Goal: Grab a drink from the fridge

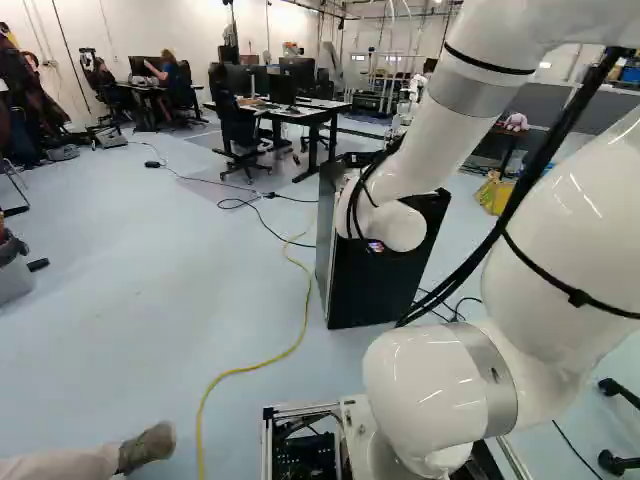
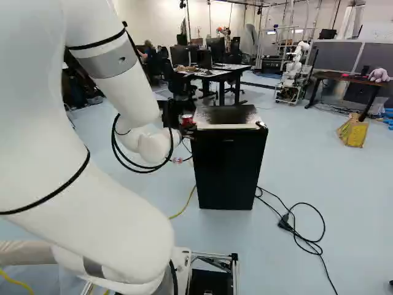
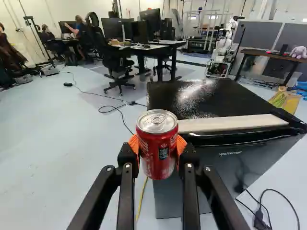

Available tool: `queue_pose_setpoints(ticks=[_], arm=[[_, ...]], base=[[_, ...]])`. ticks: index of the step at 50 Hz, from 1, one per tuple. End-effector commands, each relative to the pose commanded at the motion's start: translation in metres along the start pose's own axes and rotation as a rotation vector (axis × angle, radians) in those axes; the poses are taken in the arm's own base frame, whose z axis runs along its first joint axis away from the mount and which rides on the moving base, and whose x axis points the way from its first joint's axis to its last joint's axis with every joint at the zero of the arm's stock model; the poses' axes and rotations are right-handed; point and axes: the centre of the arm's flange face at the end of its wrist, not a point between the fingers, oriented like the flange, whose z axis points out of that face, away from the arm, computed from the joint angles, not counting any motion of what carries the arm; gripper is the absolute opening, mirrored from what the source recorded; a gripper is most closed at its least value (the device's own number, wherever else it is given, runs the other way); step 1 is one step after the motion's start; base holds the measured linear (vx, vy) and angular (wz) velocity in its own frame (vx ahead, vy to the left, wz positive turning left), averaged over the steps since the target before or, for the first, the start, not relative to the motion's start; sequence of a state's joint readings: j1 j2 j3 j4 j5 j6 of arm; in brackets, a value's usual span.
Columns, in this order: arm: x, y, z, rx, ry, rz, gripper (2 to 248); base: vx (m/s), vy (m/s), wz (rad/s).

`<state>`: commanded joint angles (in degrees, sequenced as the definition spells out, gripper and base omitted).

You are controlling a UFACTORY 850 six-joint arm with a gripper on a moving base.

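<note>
Between the orange pads [image 3: 134, 143] of my tool [image 2: 186, 119] I've got a red drink can [image 3: 158, 155], held upright, pads pressed on it from two sides. Its silver top w/ the pull tab faces up. So tool status: closed on the can, good contact L & R.

Pos. of can: outside the fridge [image 2: 226, 169], up near a top corner; I can't tell from my cams if it touches. Fridge is black, stands on the floor [image 2: 331, 184], door looks shut, w/ a pale strip [image 3: 232, 123] along the front of its top. In the left base view my arm [image 1: 430, 135] covers part of it.

Yellow cable [image 1: 305, 300] runs along the floor on one side of the fridge; black cable w/ plug [image 2: 285, 220] lies looped on the other side. Near the base, at the foot of the left base view, there's a person's shoe [image 1: 148, 448] + lower leg.

Farther back: desk [image 3: 163, 44] w/ screens [image 3: 140, 32], dark office chair [image 3: 115, 62] next to it. Over at the right of the right base view, approx. in line: another robot [image 2: 298, 61], a bench [image 2: 344, 77] w/ a pink plush toy [image 2: 378, 75] on it, & a yellow bag [image 2: 353, 132] on the floor.
</note>
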<state>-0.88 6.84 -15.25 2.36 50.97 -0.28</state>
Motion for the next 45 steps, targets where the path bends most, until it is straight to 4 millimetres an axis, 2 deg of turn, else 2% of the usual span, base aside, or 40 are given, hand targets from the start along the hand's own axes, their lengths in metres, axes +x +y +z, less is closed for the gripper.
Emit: queue_pose_setpoints(ticks=[22, 45], arm=[[-0.024, -0.003, -0.038, 0.029, -0.023, -0.016, 93], [-0.038, -0.004, -0.057, 0.044, -0.035, -0.025, 93]], base=[[0.0, 0.0, 0.0], [0.0, 0.0, 0.0]])
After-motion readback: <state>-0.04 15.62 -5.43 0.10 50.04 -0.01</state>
